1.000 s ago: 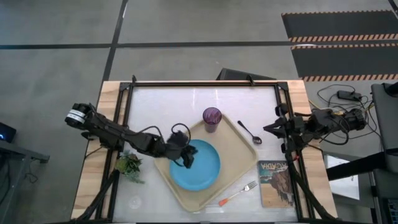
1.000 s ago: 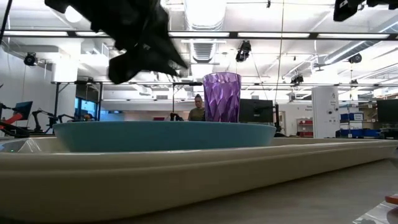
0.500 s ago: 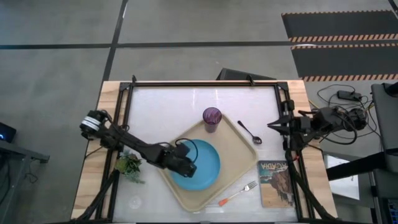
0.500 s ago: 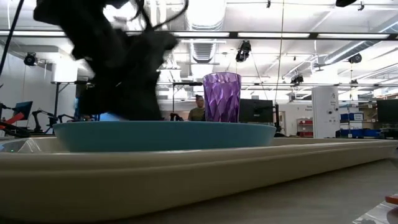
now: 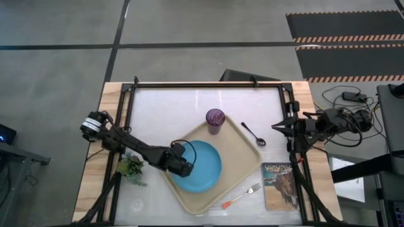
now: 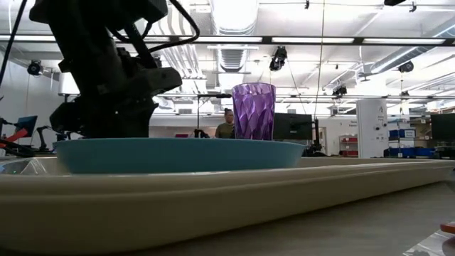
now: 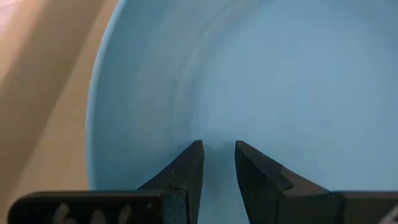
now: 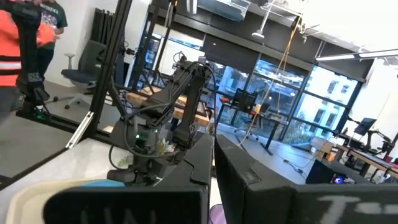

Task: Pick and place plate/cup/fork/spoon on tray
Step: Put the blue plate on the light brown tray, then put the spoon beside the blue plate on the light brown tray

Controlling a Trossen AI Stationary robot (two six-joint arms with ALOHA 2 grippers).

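Plate fills the left wrist view, left tool narrowly spread above it; overhead hides this.

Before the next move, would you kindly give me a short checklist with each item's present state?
1. Plate on tray: ok.
2. Cup upright at the tray's far corner: ok.
3. Left pincer clear of the plate: not ok, low over its left rim, fingers narrowly apart.
4. Spoon on tray: not ok, on the table.
5. Fork on tray: not ok.
6. Right pincer ready near the spoon: not ok, shut and high at the table's right edge.
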